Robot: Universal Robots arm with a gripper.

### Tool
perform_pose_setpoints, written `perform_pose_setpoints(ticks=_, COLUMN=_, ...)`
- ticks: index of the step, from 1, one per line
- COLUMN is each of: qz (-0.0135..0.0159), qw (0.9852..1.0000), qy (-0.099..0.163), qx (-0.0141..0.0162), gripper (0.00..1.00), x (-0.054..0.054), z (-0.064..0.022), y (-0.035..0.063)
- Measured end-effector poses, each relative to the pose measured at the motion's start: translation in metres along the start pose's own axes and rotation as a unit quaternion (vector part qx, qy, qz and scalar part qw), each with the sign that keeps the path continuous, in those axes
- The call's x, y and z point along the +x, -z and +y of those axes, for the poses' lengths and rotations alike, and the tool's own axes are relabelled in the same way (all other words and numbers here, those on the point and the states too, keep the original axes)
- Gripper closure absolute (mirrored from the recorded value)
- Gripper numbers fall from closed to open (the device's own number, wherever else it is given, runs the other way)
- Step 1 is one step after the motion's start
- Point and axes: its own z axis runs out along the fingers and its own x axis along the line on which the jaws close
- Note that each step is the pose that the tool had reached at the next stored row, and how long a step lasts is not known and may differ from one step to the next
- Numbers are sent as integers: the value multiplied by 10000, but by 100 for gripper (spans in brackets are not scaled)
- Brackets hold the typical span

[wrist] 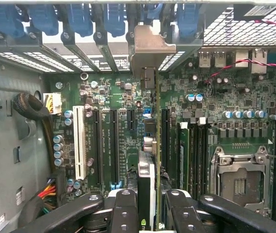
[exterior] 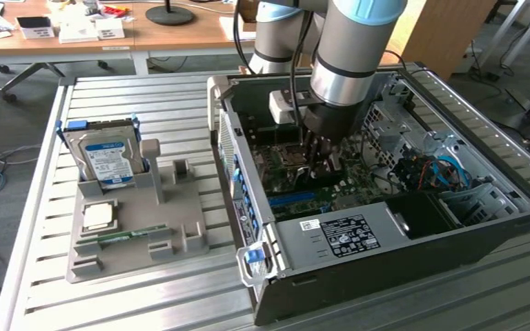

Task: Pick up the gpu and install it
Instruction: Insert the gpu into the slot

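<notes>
Leftmost in the exterior view, a grey holder [exterior: 145, 231] sits on the slatted table [exterior: 53, 138], with a hard drive [exterior: 107, 160] standing upright in its rear slot, a processor [exterior: 99, 216] lying flat nearer the front and a green memory stick [exterior: 127, 235] lying just beside that. To the right of the holder stands the open computer case [exterior: 486, 227], its near wall lined with blue clips [exterior: 240, 200] and a labelled power supply [exterior: 339, 236] filling the front corner. The arm [exterior: 352, 48] reaches down into the case from above, and the gripper [exterior: 325, 160] hangs low over the motherboard [exterior: 288, 162], well away from the case walls. Further right inside the case, blue cables [exterior: 444, 172] run beside a metal drive cage [exterior: 477, 200]. In the wrist view, a white slot [wrist: 78, 143] and two long black slots [wrist: 113, 145] lie to one side of the gripper [wrist: 150, 204], whose black fingers [wrist: 126, 211] are closed narrowly on the gpu [wrist: 147, 174]. The gpu is held edge-on between them, its silver bracket [wrist: 150, 51] reaching up to the row of rear slot openings. On the other side are an installed memory stick [wrist: 183, 153] and the empty processor socket [wrist: 239, 177].
</notes>
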Motion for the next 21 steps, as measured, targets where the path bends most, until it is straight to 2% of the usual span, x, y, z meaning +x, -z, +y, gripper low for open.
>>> perform_pose_setpoints(ticks=21, qz=1, qw=10000, qy=0, qx=-1, gripper=73, x=4, z=32, y=-37)
